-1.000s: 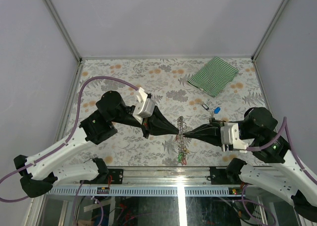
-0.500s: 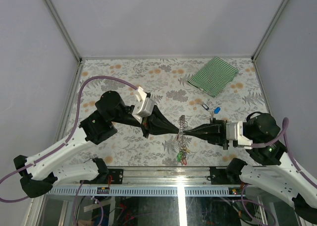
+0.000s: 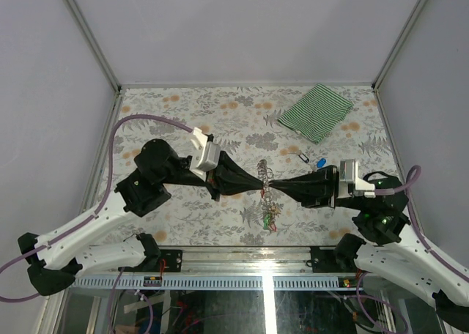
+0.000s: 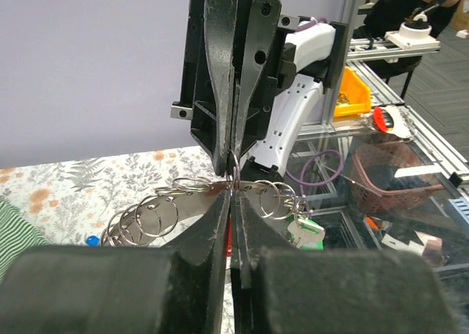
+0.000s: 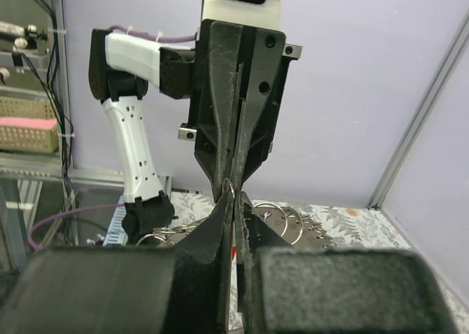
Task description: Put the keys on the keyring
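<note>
From above: left fingers (image 3: 248,182) and right fingers (image 3: 292,187) pressed together, tip to tip over the near middle of the tabletop (image 3: 183,121), both pinching the keyring (image 3: 265,174). Against a second ago: meeting point moved a little farther from the bases, right wrist swung round into line with the left, ring still trailing from the pinch toward the near edge. Already threaded: red and green keys (image 3: 270,220) dangling just near of the pinch. Not yet on: a blue key (image 3: 321,162) and a dark key (image 3: 303,157) lying on the tabletop to the right and far, between fingers and cloth (image 3: 316,111). From the left wrist: same shut pinch on one thin coil, loops fanning out to both sides. From the right wrist: likewise clamped on a loop, opposite fingers dead ahead. Reads as a re-grip to pry a coil open before fetching the loose keys.
</note>
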